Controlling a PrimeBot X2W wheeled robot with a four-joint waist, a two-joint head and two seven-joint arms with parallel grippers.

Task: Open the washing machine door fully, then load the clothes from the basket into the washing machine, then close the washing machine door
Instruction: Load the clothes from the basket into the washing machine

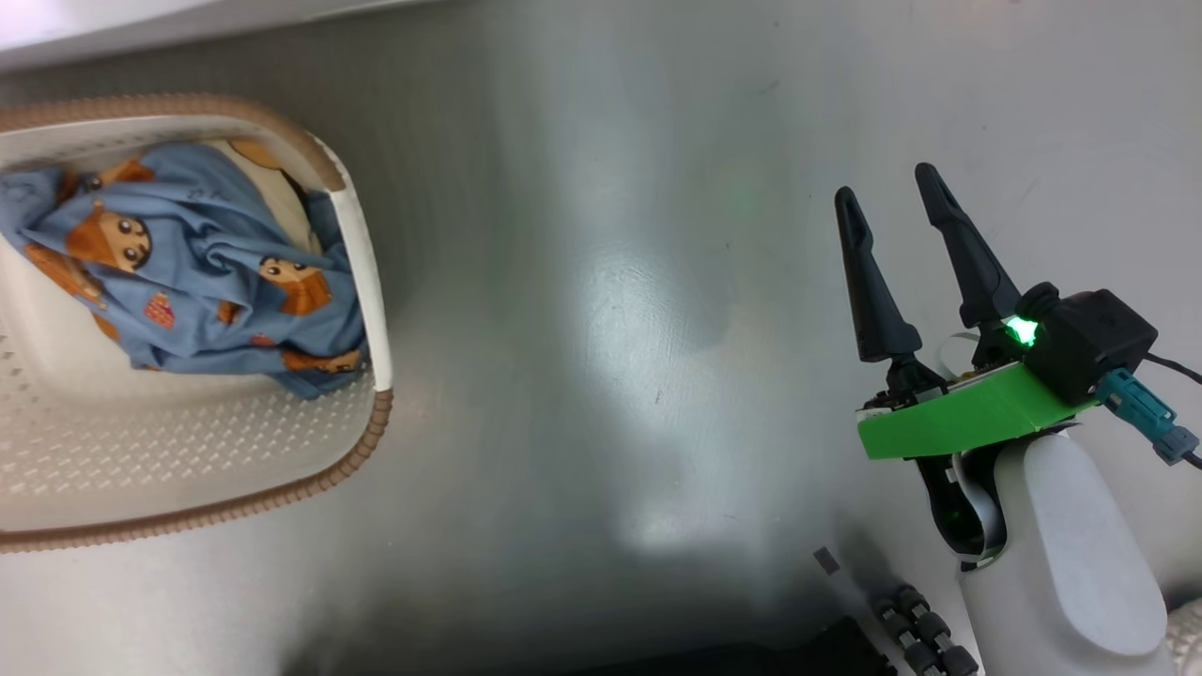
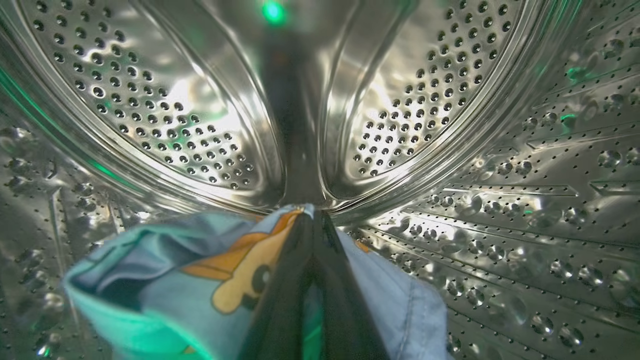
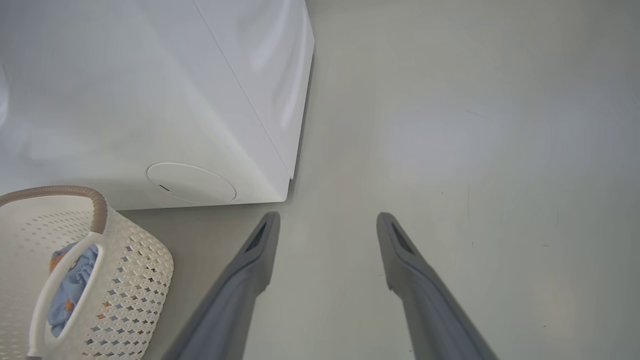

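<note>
Loading seemed midway: the left gripper [image 2: 313,216] clamped a light blue cartoon-print garment [image 2: 200,285] inside the perforated steel drum [image 2: 165,110]. More blue clothes [image 1: 188,272] filled the cream plastic basket's [image 1: 362,253] corner, and the right gripper [image 1: 886,186] gaped empty.

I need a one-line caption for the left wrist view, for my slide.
Left pincer, shut on a blue printed garment, inside the perforated steel drum.

The cream perforated basket [image 1: 362,263] with a brown woven-look rim stands upright on the floor [image 1: 657,282], near the white washing machine [image 3: 150,100] and its round filter cap [image 3: 191,182]. Crumpled light blue clothes [image 1: 188,272] with orange-brown cartoon figures lie inside it. Another such garment [image 2: 175,280] hangs in the perforated steel drum [image 2: 175,100], pinched by the left tool [image 2: 312,220].
</note>
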